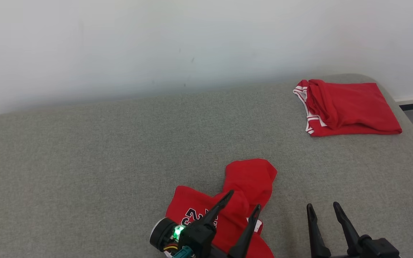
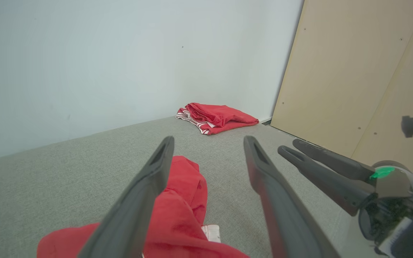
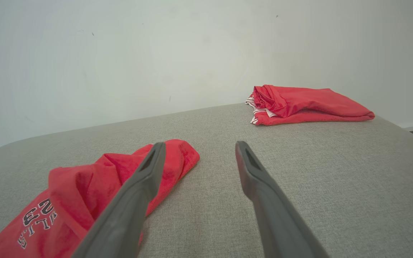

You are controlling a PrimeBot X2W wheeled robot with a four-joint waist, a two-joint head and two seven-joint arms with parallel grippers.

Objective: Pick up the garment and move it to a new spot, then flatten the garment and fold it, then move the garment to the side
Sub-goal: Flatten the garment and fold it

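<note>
Garment [image 1: 250, 179], crumpled red jersey on grey woven surface [image 1: 84, 161], left end effector [image 1: 244, 199], right end effector [image 1: 322, 204], both wide

On the bench [image 1: 84, 161], the near garment [image 1: 249, 182] lies at the front, about the middle. The far garment [image 1: 350, 107] lies well apart, in the back right corner beside the wall [image 1: 156, 43]. The left tool [image 1: 244, 200] hangs over the near garment. The right tool [image 1: 322, 205] is just to its right, over bare bench.
</note>
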